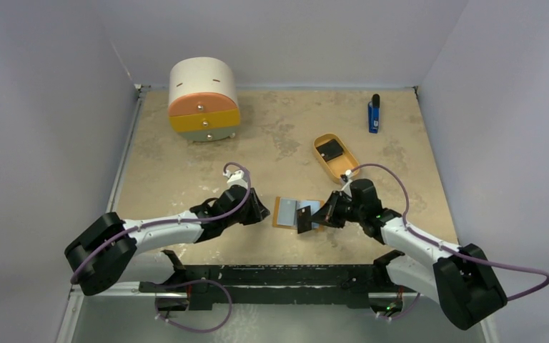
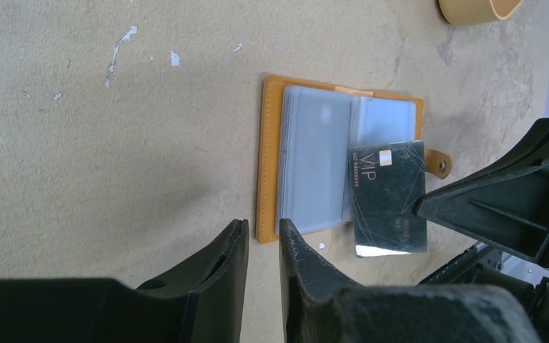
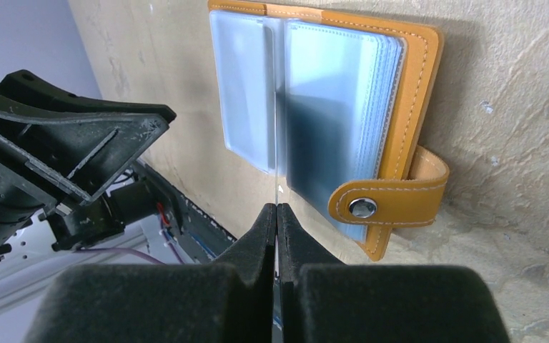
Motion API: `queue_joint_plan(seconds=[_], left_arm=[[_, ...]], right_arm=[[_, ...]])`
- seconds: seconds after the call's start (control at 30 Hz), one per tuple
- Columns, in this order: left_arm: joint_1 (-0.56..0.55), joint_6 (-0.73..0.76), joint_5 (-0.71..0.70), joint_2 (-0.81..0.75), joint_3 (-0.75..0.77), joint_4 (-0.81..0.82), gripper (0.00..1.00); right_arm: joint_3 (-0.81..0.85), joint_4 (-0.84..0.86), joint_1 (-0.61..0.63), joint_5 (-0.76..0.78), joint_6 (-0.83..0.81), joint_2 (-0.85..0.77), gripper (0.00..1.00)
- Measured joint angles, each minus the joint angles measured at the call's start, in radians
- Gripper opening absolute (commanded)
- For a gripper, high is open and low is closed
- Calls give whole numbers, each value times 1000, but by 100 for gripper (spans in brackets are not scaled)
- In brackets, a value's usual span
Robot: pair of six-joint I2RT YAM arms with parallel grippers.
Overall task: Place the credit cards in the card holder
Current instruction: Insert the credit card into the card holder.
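**First voice:** Where are the cards and the card holder found?

**Second voice:** The card holder [image 2: 268, 164] is laid open on the worktop [image 1: 186, 179] between the two arms, with its clear sleeves turned up. One black card [image 2: 388, 196] is held over the sleeves, clamped at one edge by the right pincer [image 3: 277, 214]. A second card [image 1: 332, 149] is seen lying in the oval tray [image 1: 327, 166], well apart.

**First voice:** And the left pincer?

**Second voice:** The left pincer [image 2: 263, 236] is seen slightly apart, with nothing between its fingers, just beside the holder's border.

**First voice:** How is the card expected to handle?

**Second voice:** It is judged light, thin, stiff and slick. It is best gripped along one edge, so that the opposite edge is left free for a sleeve. The sleeves look soft, and the holder may be pushed along unless its leather border is pinned.
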Motion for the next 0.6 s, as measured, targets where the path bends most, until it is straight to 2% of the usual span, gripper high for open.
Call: queue_joint_plan(seconds=[0.6], left_arm=[[0, -8, 9, 66, 0, 20, 21]], right_arm=[[-7, 102, 0, -2, 0, 60, 0]])
